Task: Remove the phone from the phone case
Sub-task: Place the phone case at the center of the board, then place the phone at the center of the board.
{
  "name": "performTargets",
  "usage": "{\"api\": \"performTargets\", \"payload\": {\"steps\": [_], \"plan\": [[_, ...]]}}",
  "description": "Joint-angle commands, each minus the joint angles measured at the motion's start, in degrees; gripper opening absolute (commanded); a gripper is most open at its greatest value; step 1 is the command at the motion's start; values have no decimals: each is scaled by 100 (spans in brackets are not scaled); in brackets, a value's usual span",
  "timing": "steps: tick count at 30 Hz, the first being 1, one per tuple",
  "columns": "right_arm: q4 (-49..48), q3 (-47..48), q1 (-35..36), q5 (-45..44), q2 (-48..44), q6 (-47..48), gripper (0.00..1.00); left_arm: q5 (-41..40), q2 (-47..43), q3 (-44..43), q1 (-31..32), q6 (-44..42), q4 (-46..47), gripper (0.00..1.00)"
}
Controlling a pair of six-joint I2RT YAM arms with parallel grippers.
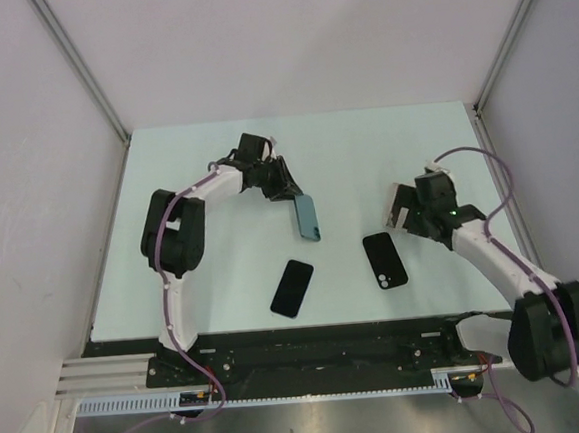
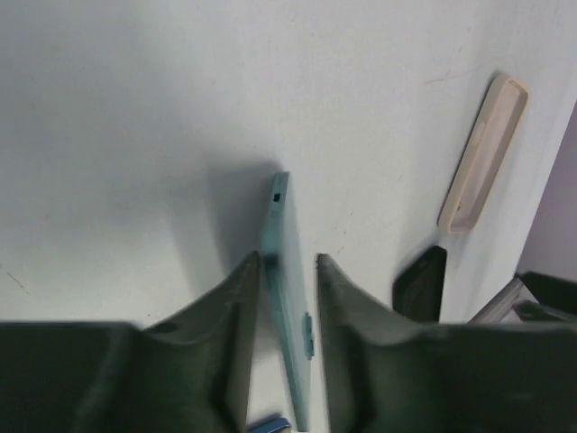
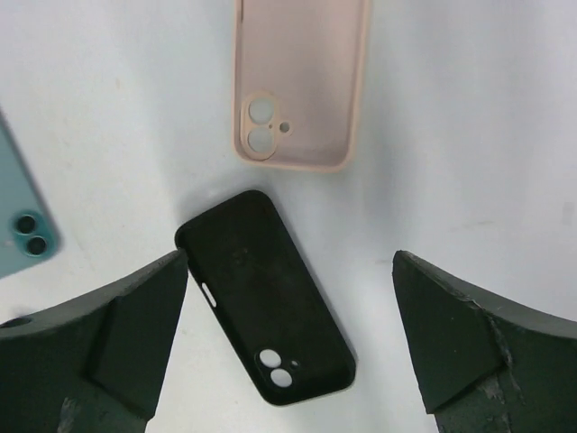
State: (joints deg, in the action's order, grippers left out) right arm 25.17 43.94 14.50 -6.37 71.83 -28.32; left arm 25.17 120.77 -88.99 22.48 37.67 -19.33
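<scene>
Two grippers of mine work over the pale bench (image 1: 204,273). My left gripper (image 2: 288,271) is drawn narrow on the teal phone (image 2: 287,298), one finger on each side, the right one clear of it, and the phone stands on its thin edge between them with its far end pointing toward the top of the left wrist frame. I cannot tell whether that end touches the bench. In the overhead frame the phone sits just right of centre, tilted, and it is out of its case. My right gripper (image 3: 290,262) is spread wide and holds nothing. Its two fingers sit at the lower left and lower right corners of the right wrist frame. Right under that opening lies the black case (image 3: 266,311), flat on the bench, its camera cut-out toward the bottom of the frame. Above it in the same frame, near but apart, lies the pink case (image 3: 302,81), hollow side up, with its own camera cut-out facing the black one. The camera corner of the teal phone shows at the left edge of that frame, well clear of both cases. In the overhead frame a black slab (image 1: 292,287) lies flat at lower centre, just below the teal phone and to the left of the black case. I cannot tell whether it is a phone or a case. In the left wrist frame the pink case shows edge-on at upper right and a dark shape sits at lower right, neither touching my fingers.
</scene>
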Motion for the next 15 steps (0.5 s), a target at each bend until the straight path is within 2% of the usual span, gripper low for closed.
{"api": "performTargets", "payload": {"steps": [1, 2, 4, 5, 9, 15], "plan": [[699, 132, -394, -470, -1021, 115, 100, -64, -27, -330, -51, -409, -97, 47], [796, 167, -465, -453, -1153, 142, 100, -108, -27, -338, -51, -418, -158, 67], [1059, 202, -675, -426, -1478, 203, 100, -258, -88, -356, -51, -488, -246, 86], [1139, 202, -729, -400, -1566, 212, 100, -328, -115, -391, -51, -524, -342, 99], [1481, 246, -853, -409, -1970, 186, 100, -662, -387, -523, -60, -734, -703, 100], [1614, 369, -870, -330, -2060, -7, 100, -1032, -1467, -172, -60, -928, -958, 100]]}}
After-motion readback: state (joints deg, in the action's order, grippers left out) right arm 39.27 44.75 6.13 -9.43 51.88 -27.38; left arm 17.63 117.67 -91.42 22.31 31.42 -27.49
